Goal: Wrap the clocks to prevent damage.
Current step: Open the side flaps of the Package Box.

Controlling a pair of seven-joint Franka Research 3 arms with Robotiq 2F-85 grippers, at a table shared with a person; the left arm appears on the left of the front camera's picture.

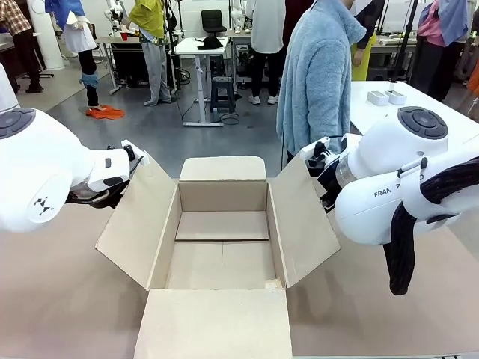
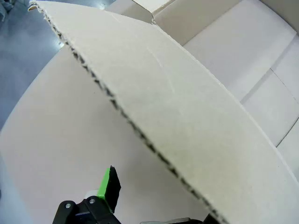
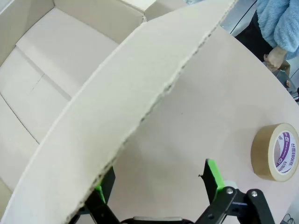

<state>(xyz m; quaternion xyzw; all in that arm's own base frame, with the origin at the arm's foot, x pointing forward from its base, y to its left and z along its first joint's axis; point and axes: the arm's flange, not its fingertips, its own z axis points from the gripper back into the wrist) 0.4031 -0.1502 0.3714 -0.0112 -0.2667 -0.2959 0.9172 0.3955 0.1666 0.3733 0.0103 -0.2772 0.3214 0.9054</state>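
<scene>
Lab floor, open-plan: grey floor (image 1: 172,138), white standing desk (image 1: 199,48), black office chair (image 1: 213,21), stool (image 1: 222,93), white bench (image 1: 374,116) beside my table (image 1: 52,299), people (image 1: 153,45) standing around.

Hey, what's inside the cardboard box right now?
Inside the cardboard box I see bare floor with a centre seam and nothing resting on it. The strip against the near wall is partly hidden.
</scene>
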